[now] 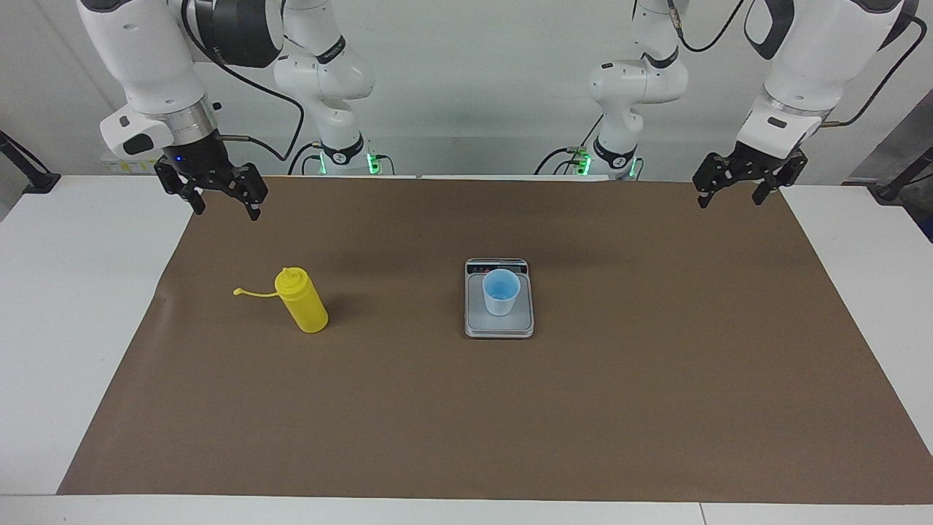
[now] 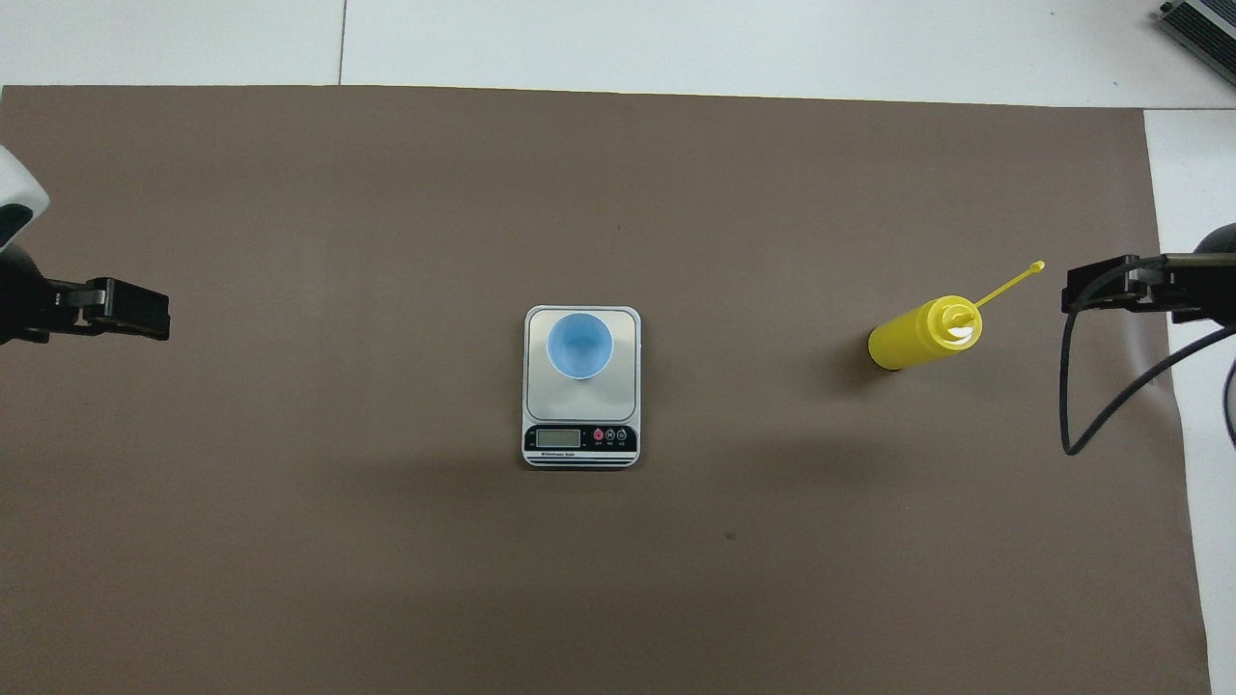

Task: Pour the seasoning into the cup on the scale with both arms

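The yellow seasoning bottle (image 1: 302,300) (image 2: 922,334) stands upright on the brown mat toward the right arm's end, its cap strap hanging open and sticking out sideways. The light blue cup (image 1: 501,292) (image 2: 579,346) sits on the scale (image 1: 499,327) (image 2: 581,452) at mid-table; the scale's display end is nearer to the robots. My right gripper (image 1: 226,211) (image 2: 1086,290) hangs open and empty over the mat's edge, well above the bottle and apart from it. My left gripper (image 1: 730,202) (image 2: 145,311) waits open and empty over the mat's corner at the left arm's end.
The brown mat (image 1: 510,415) covers most of the white table (image 1: 65,306). A black cable (image 2: 1081,405) loops down from the right wrist.
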Available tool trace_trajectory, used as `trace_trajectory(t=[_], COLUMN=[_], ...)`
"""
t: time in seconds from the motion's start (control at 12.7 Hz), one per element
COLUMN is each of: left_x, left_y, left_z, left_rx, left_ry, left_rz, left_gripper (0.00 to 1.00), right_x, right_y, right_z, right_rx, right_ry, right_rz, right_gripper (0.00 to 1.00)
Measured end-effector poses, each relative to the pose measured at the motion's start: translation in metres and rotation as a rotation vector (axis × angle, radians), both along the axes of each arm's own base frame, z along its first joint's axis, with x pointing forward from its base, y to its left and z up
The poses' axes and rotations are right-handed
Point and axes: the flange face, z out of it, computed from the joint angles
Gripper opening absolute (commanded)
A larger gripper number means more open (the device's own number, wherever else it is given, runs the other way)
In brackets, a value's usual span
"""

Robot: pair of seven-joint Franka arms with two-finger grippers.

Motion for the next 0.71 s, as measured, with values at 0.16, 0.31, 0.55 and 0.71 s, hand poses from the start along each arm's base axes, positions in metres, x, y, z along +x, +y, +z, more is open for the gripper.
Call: trace_trajectory(t=[0.16,0.31,0.55,0.71], left_x=[0.0,0.0,0.0,0.0], left_y=[0.0,0.0,0.0,0.0], left_z=[0.0,0.0,0.0,0.0], left_rx=[0.0,0.0,0.0,0.0], left_ry=[0.0,0.0,0.0,0.0], left_rz=[0.0,0.0,0.0,0.0], left_gripper=[1.0,1.0,1.0,1.0], right_x=[0.0002,-0.0005,-0.001,-0.0011], right_y=[0.0011,0.0028,0.0043,0.0044], right_z=[-0.0021,-0.0047,-0.0058,-0.006], right_rx=[0.001,0.002,0.002,0.002], right_ry=[0.005,0.015,0.021,0.022], right_rz=[-0.013,-0.019,-0.029,-0.03], right_gripper=[1.0,1.0,1.0,1.0])
